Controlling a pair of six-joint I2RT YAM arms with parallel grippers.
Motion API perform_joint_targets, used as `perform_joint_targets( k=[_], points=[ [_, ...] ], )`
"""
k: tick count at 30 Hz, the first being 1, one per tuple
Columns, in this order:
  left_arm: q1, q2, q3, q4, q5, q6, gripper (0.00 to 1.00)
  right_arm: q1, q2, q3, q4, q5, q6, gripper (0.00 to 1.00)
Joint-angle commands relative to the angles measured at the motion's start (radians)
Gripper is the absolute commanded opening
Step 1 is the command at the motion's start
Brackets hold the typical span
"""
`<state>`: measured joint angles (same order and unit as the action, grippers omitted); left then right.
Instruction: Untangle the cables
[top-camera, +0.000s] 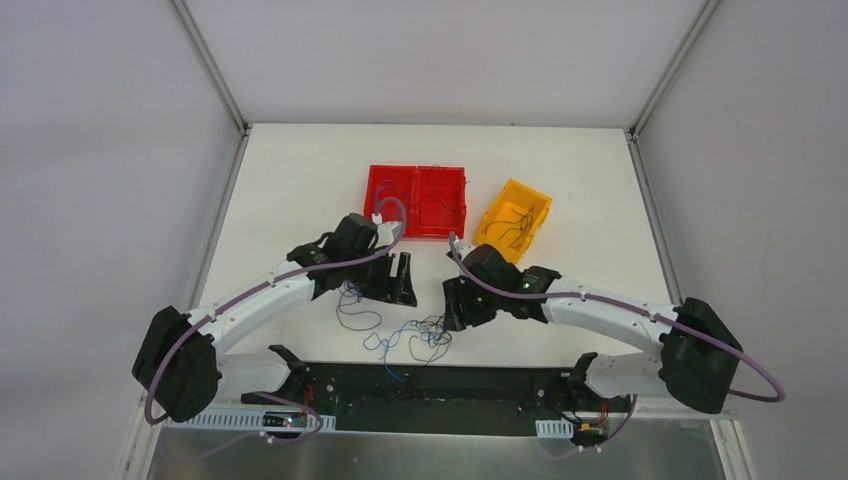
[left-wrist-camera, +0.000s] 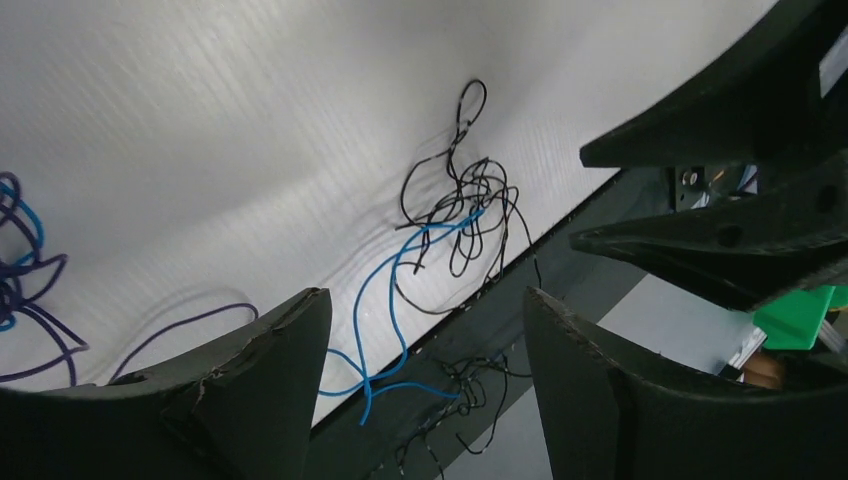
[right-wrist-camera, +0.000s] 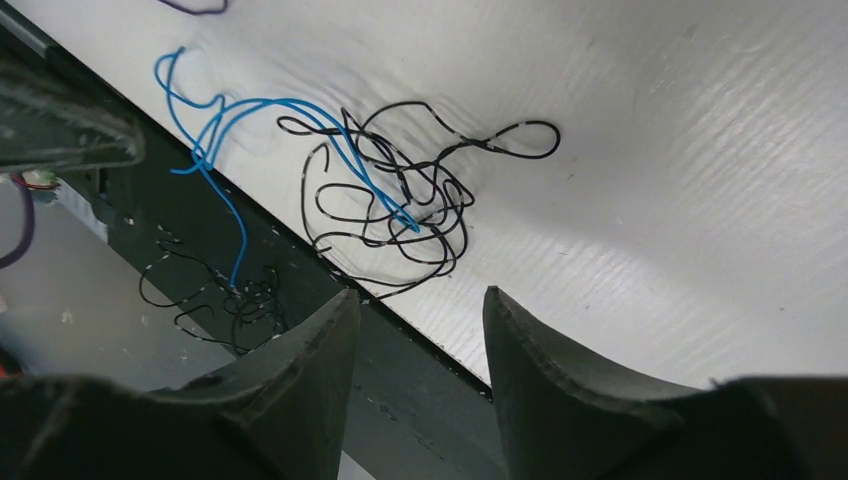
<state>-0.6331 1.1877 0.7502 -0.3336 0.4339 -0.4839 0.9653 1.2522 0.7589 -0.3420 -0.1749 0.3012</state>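
The cables (top-camera: 415, 338) lie as a small tangle of thin black and blue wires near the table's front edge, between my two arms. In the left wrist view the black knot (left-wrist-camera: 462, 215) has a blue wire (left-wrist-camera: 385, 300) running out of it over the table edge. The right wrist view shows the same knot (right-wrist-camera: 385, 205) with the blue wire (right-wrist-camera: 215, 125). A separate purple-blue loop (top-camera: 352, 305) lies to the left. My left gripper (top-camera: 398, 280) and right gripper (top-camera: 455, 305) both hover open above the table, nothing between their fingers.
A red two-compartment bin (top-camera: 417, 200) and a yellow bin (top-camera: 513, 215) holding thin wires stand at the back of the table. A dark base rail (top-camera: 430, 385) runs along the front edge, with more thin black wire (right-wrist-camera: 215, 295) lying on it.
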Motion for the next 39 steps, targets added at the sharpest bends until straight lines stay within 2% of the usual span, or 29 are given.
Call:
perform_joint_targets(
  k=[1, 7, 13, 16, 18, 21, 24, 25, 27, 28, 29, 35, 39],
  points=[
    [-0.048, 0.009, 0.008, -0.073, 0.016, 0.013, 0.71, 0.052, 0.047, -0.033, 0.092, 0.028, 0.052, 0.53],
    [-0.101, 0.064, 0.009, -0.100, -0.005, 0.005, 0.70, 0.111, 0.123, -0.033, 0.134, 0.088, 0.078, 0.54],
    [-0.124, 0.125, 0.019, -0.109, -0.034, 0.000, 0.56, 0.131, 0.184, -0.014, 0.125, 0.165, 0.096, 0.44],
    [-0.134, 0.147, 0.024, -0.109, -0.038, 0.001, 0.55, 0.140, 0.193, -0.002, 0.118, 0.199, 0.103, 0.28],
    [-0.138, 0.160, 0.023, -0.108, -0.034, 0.001, 0.52, 0.141, 0.188, -0.006, 0.119, 0.210, 0.106, 0.12],
    [-0.141, 0.181, 0.025, -0.099, -0.011, 0.000, 0.48, 0.141, 0.168, -0.016, 0.124, 0.227, 0.108, 0.01],
    [-0.145, 0.192, 0.023, -0.085, 0.011, -0.004, 0.45, 0.141, 0.154, -0.020, 0.125, 0.236, 0.112, 0.00],
    [-0.145, 0.197, 0.022, -0.082, 0.019, -0.003, 0.41, 0.142, 0.149, -0.021, 0.124, 0.243, 0.116, 0.00],
    [-0.146, 0.206, 0.024, -0.080, 0.024, -0.001, 0.23, 0.142, 0.133, -0.028, 0.124, 0.268, 0.127, 0.00],
    [-0.145, 0.210, 0.025, -0.081, 0.013, -0.003, 0.07, 0.142, 0.121, -0.031, 0.122, 0.292, 0.135, 0.00],
    [-0.145, 0.209, 0.028, -0.087, -0.016, -0.011, 0.00, 0.140, 0.104, -0.036, 0.116, 0.322, 0.145, 0.00],
    [-0.099, 0.021, 0.001, -0.124, -0.370, -0.122, 0.00, 0.090, -0.029, -0.052, -0.012, 0.587, 0.221, 0.00],
    [0.054, -0.050, 0.008, -0.189, -0.461, -0.171, 0.00, -0.019, -0.149, -0.082, -0.078, 0.669, 0.239, 0.00]
  ],
)
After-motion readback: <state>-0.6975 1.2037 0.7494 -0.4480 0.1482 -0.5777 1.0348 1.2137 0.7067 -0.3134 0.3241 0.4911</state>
